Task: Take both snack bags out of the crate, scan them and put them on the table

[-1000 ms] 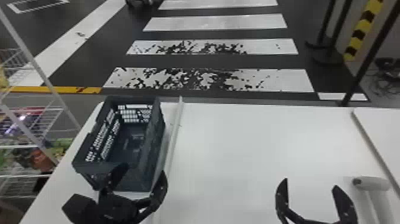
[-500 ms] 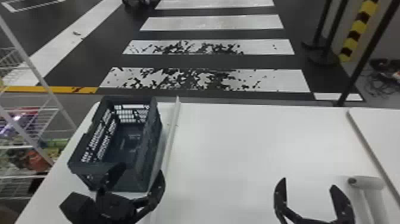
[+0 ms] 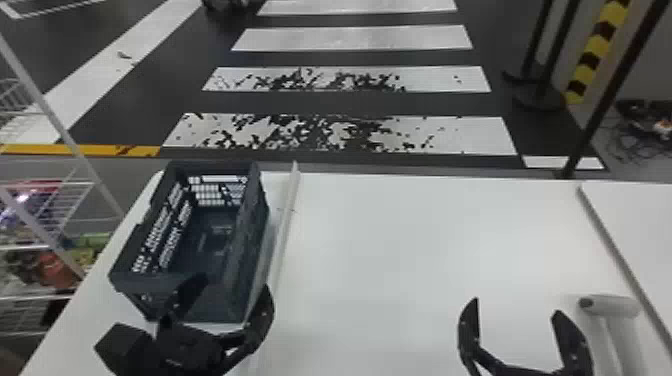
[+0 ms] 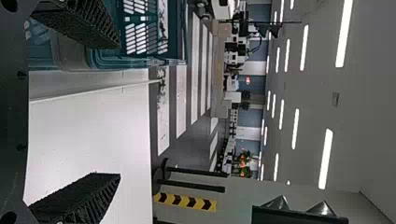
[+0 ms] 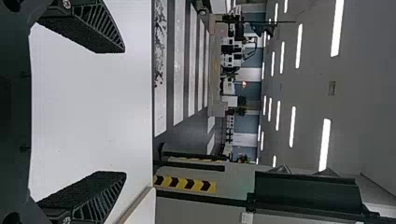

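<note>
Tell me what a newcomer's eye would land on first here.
Probably the crossing beyond the table, with its bold white stripes on black. Next, the dark crate on the table's left side. Then the left hand, open by the crate's near end, and the right hand, open above the table farther right.

Head view: wire rack (image 3: 62,189) w/ mixed goods (image 3: 45,267) (reds, greens, a bit of purple), far L edge. Wht crossing stripes (image 3: 350,39) on dk floor, top ctr, nearer two blotched blk. Yel floor line (image 3: 60,149), mid L. Blk posts (image 3: 560,55) + yel/blk chevron strip (image 3: 592,60), upper R; cables (image 3: 645,142) a bit lower, R edge. L wrist view: long ceiling lights (image 4: 344,35), plants (image 4: 244,163) in bkgd.
</note>
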### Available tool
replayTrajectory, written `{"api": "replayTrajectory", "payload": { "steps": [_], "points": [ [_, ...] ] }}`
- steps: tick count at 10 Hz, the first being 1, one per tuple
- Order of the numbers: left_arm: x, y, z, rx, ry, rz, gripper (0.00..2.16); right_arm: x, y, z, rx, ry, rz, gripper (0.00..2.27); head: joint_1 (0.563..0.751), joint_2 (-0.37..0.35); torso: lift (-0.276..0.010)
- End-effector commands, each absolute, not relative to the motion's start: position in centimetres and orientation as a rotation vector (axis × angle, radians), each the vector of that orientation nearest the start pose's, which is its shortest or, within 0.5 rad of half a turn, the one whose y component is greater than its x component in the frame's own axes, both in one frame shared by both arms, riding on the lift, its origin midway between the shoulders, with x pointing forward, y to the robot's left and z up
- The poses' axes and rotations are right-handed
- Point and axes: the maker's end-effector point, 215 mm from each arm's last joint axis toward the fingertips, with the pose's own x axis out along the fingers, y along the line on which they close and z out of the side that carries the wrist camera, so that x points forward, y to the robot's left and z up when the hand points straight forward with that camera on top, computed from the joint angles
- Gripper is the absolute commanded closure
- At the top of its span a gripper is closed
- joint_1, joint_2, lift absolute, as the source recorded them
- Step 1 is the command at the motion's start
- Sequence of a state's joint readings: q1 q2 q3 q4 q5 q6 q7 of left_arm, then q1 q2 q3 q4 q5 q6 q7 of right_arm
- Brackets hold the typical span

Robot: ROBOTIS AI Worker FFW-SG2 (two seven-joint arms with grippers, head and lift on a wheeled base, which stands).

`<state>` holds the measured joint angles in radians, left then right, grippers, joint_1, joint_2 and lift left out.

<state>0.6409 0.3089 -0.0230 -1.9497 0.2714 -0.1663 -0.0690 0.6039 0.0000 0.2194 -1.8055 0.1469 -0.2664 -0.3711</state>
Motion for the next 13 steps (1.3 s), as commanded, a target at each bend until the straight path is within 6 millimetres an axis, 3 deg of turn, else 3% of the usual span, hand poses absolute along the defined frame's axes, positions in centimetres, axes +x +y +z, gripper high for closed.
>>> {"api": "replayTrajectory", "payload": {
  "steps": [1, 13],
  "points": [
    [38.95, 23.97, -39.67, -0.025, 0.116, -0.202, 0.00, 37.66, -17.26, -42.00, -0.039, 0.080, -0.139, 0.05, 0.695, 0.102, -0.092],
    [39.42, 23.90, -39.79, -0.030, 0.115, -0.201, 0.00, 38.07, -17.24, -41.67, -0.038, 0.071, -0.141, 0.05, 0.695, 0.097, -0.092]
  ]
}}
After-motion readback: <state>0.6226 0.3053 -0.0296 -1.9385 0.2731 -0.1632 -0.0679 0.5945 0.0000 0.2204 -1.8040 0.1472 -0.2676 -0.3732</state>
